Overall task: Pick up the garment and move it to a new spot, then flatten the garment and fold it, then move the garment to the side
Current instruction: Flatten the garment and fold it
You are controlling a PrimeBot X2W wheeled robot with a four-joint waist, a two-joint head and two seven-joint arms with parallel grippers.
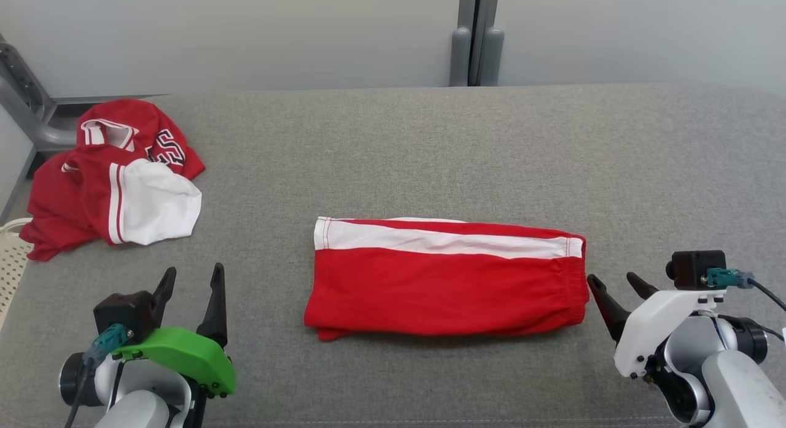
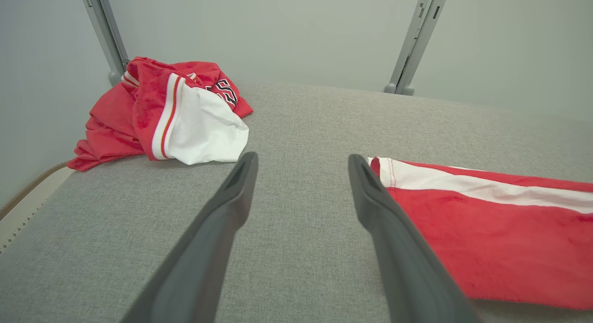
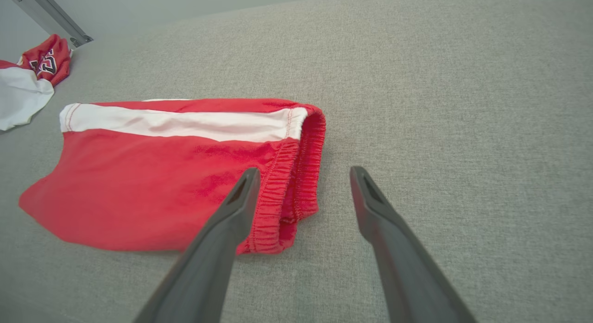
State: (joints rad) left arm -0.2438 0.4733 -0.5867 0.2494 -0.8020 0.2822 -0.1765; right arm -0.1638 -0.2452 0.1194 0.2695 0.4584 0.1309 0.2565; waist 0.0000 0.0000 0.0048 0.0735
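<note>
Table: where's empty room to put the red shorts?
Widest bare grey table: behind and right of the folded red shorts. Smaller gap: between shorts and the crumpled red jersey. Crowded: the far-left corner.

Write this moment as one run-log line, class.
shorts: folded, lying flat | left gripper: open, empty | right gripper: open, empty | jersey: crumpled, far left

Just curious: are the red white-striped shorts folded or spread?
Folded: the red white-striped fabric shorts lie doubled, layers stacked at the elastic waistband.
</note>
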